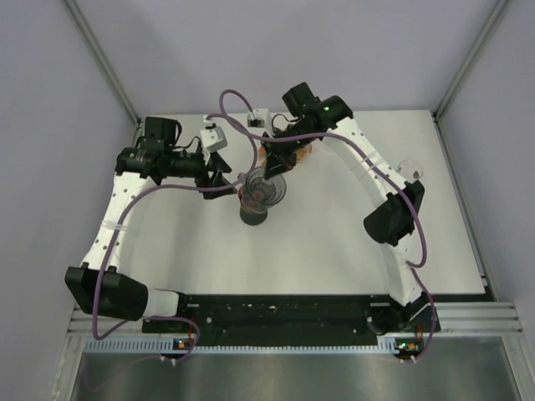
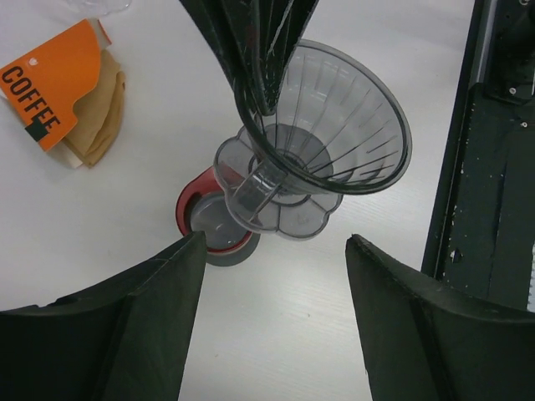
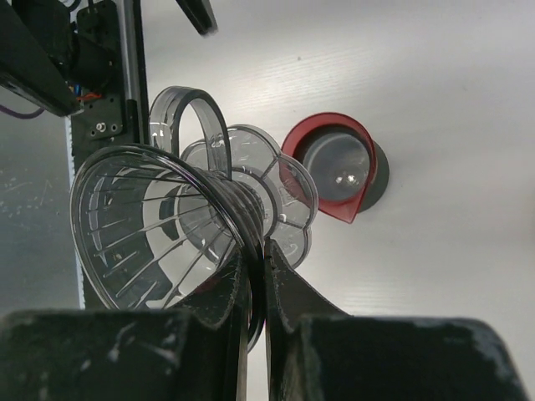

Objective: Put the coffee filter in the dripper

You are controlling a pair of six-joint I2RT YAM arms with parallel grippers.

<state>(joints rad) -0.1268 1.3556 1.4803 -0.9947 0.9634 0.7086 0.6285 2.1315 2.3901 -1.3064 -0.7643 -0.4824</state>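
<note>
The coffee filter (image 2: pixel 102 113) sits in its orange packet (image 2: pixel 50 88) on the worktop (image 2: pixel 100 217), apart from the dripper (image 2: pixel 359 142), which the right jaws pinch by its thin rim, tilted near a red-rimmed cup (image 2: pixel 213 221), so it may slip or swing if the wide-open, empty left jaws bump it.

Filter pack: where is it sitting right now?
In the left wrist view the orange filter pack lies flat on the table at upper left, apart from the dripper that the right end effector holds.
</note>
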